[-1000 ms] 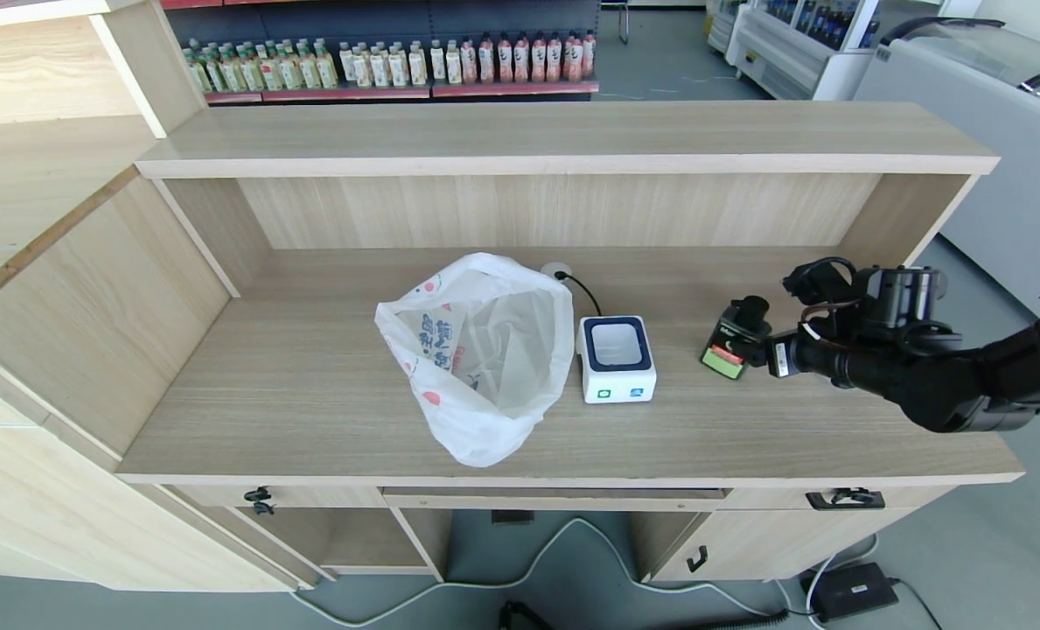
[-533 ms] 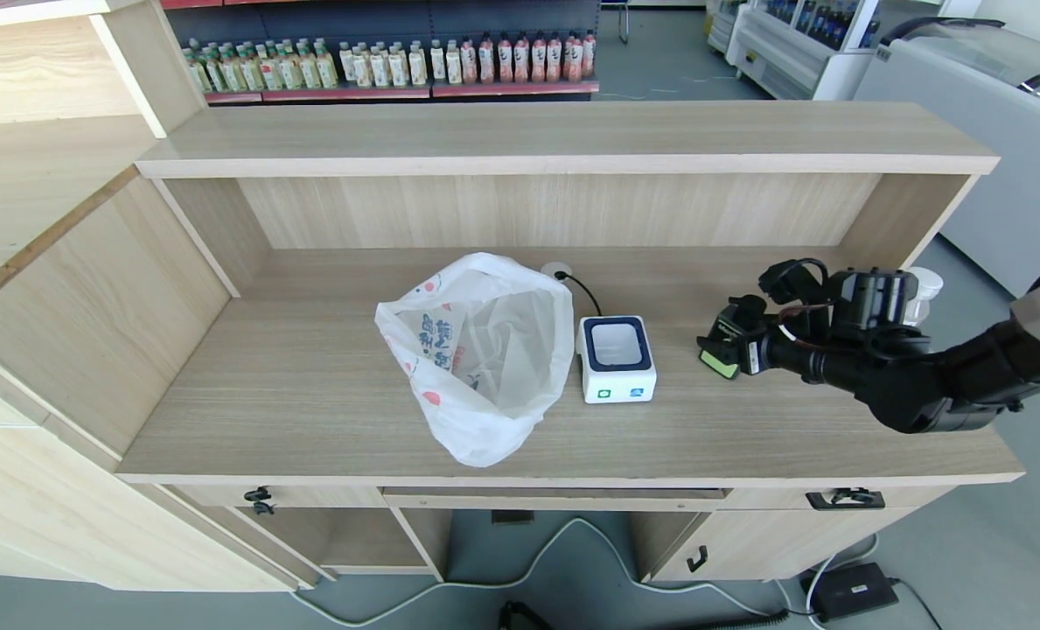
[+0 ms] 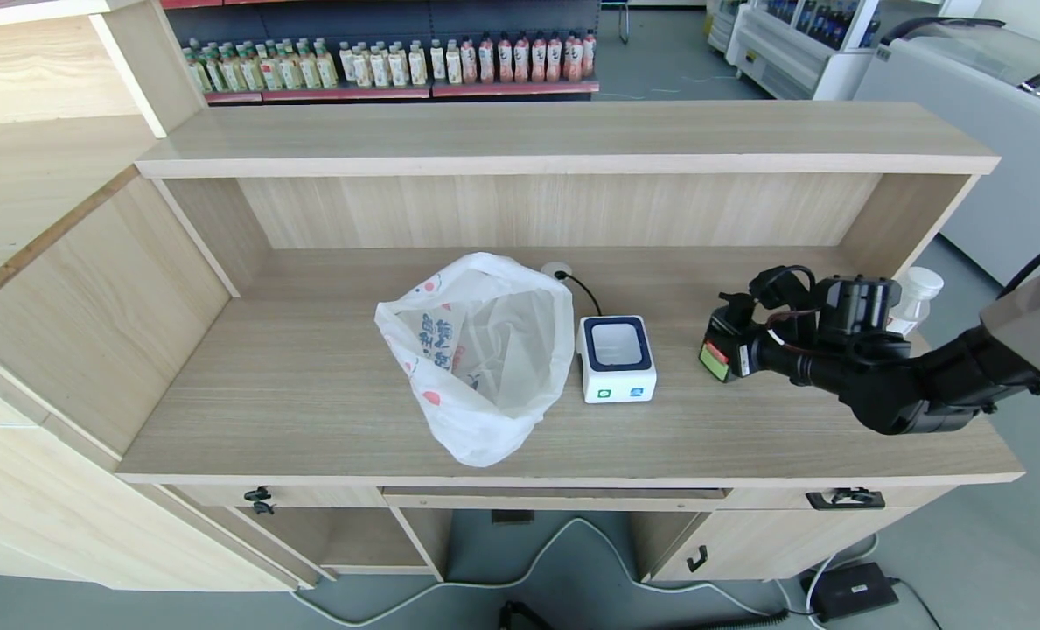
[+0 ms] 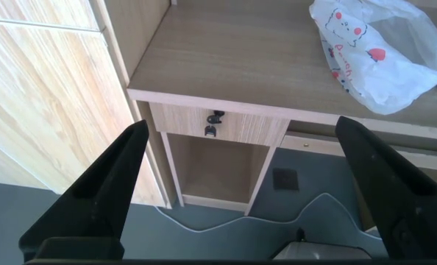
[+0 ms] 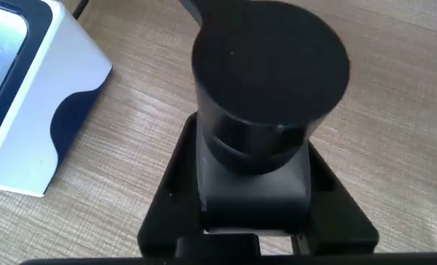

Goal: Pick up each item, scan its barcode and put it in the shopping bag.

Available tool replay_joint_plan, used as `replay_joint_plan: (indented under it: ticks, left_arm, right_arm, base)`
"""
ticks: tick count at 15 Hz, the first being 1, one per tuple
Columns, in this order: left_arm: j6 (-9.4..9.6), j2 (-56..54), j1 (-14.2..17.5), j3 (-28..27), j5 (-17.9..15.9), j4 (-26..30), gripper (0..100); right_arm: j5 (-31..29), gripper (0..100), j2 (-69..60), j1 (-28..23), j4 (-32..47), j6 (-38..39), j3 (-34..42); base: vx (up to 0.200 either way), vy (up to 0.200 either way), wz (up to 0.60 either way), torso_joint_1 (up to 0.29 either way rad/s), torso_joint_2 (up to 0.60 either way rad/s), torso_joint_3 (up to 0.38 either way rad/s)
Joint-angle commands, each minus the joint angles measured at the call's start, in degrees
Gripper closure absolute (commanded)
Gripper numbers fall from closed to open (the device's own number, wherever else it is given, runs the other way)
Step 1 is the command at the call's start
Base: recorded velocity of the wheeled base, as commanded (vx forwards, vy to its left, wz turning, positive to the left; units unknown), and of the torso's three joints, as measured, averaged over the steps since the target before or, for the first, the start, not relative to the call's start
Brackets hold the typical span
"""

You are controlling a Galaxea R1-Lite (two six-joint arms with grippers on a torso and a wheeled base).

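One black-capped bottle [image 3: 715, 358] pinched in right gripper [image 3: 733, 345] near scanner [image 3: 617, 360]; left gripper [image 4: 240, 197] splayed wide beyond counter [image 4: 226, 51] edge

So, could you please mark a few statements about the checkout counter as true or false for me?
1. The right gripper is shut on a black-capped item. True.
2. That item is held directly over the scanner. False: it is to the scanner's right, apart from it.
3. The shopping bag lies on the counter at the scanner's left, its mouth open. True.
4. The left gripper is shut on the bag. False: it is open, off the counter's front edge and apart from the bag.
5. A white bottle stands behind the right arm. True.
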Motion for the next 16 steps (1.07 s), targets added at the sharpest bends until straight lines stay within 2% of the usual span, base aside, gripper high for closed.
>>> replay_joint_plan:
  ticks: [1, 5, 10, 12, 14, 15, 16]
  left_arm:
    - [-0.02, 0.0, 0.0, 0.0, 0.0, -0.1, 0]
    - [-0.02, 0.0, 0.0, -0.1, 0.0, -0.1, 0]
    - [-0.02, 0.0, 0.0, -0.1, 0.0, -0.1, 0]
    - [-0.02, 0.0, 0.0, -0.1, 0.0, -0.1, 0]
    - [-0.02, 0.0, 0.0, 0.0, 0.0, -0.1, 0]
    - [-0.02, 0.0, 0.0, 0.0, 0.0, -0.1, 0]
    - [-0.02, 0.0, 0.0, 0.0, 0.0, -0.1, 0]
  right_arm:
    - [-0.1, 100, 0.5, -0.1, 0.2, -0.3, -0.1]
    - [0.0, 100, -3.8, -0.8, -3.7, -2.1, 3.7]
    - [0.0, 100, -18.1, -3.0, -5.0, -8.3, 11.8]
    - [-0.3, 100, -30.4, -3.1, -5.0, -20.1, 18.9]
    - [1.0, 100, -39.7, -7.1, -9.0, -33.9, 29.1]
    - [3.9, 100, -42.3, -7.9, -11.9, -37.0, 32.9]
    - [9.9, 100, -45.0, -7.5, -12.5, -40.0, 34.3]
  base:
    - [0.0, 0.0, 0.0, 0.0, 0.0, 0.0]
    - [0.0, 0.0, 0.0, 0.0, 0.0, 0.0]
    - [0.0, 0.0, 0.0, 0.0, 0.0, 0.0]
    - [0.0, 0.0, 0.0, 0.0, 0.0, 0.0]
    - [0.0, 0.0, 0.0, 0.0, 0.0, 0.0]
    - [0.0, 0.0, 0.0, 0.0, 0.0, 0.0]
    - [0.0, 0.0, 0.0, 0.0, 0.0, 0.0]
